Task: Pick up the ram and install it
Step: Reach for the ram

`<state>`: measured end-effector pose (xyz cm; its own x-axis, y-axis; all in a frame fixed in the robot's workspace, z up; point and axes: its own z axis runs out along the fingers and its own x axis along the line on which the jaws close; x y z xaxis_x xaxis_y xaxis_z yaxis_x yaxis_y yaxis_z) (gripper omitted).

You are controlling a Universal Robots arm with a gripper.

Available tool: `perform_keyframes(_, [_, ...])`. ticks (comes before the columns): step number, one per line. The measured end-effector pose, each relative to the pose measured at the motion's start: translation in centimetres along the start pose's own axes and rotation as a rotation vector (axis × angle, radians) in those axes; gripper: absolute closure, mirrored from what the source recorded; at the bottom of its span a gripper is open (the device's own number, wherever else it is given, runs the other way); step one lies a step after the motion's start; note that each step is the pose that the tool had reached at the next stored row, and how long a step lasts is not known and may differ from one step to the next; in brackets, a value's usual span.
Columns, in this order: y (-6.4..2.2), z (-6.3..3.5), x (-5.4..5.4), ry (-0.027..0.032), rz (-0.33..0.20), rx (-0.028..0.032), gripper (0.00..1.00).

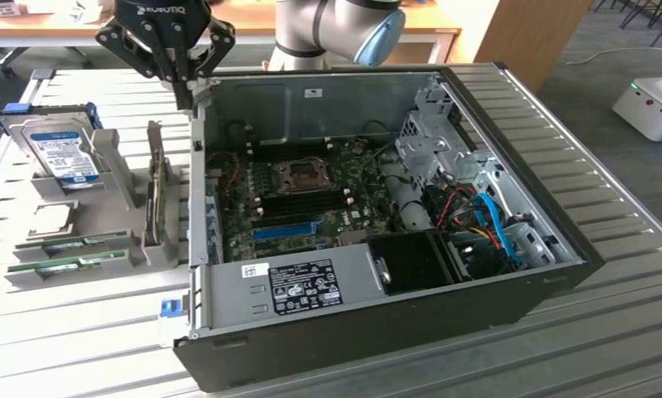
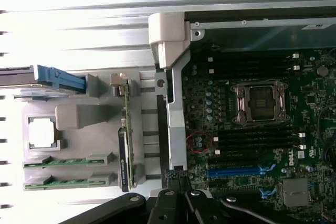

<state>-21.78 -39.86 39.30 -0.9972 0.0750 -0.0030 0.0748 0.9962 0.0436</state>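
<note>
Two green ram sticks [image 1: 82, 243] [image 1: 63, 266] stand on edge, side by side, in the front slots of a grey holder [image 1: 109, 157] at the exterior view's left. The wrist view shows them [image 2: 68, 160] [image 2: 68, 182] as well. I cannot tell the two apart. My gripper [image 1: 184, 98] hangs shut and empty above the rear left corner of the open computer case [image 1: 552, 274], well above and away from the sticks. Its closed black fingertips [image 2: 177, 176] point down over the case wall. Black memory slots [image 1: 309, 203] [image 2: 257, 142] lie empty beside the processor socket [image 2: 261, 100].
The holder also carries a silver hard drive [image 1: 65, 153] with a blue label, a square chip [image 1: 49, 217] and an upright card [image 1: 154, 191]. Inside the case are a motherboard, a black fan [image 1: 420, 261] and blue cables [image 1: 497, 224]. Everything rests on a slatted metal table [image 1: 619, 191].
</note>
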Motion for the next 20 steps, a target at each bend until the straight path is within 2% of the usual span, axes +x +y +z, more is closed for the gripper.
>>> perform_keyframes(20, [-0.16,-0.01,3.0,-0.0001,-0.002,0.0000,0.89])
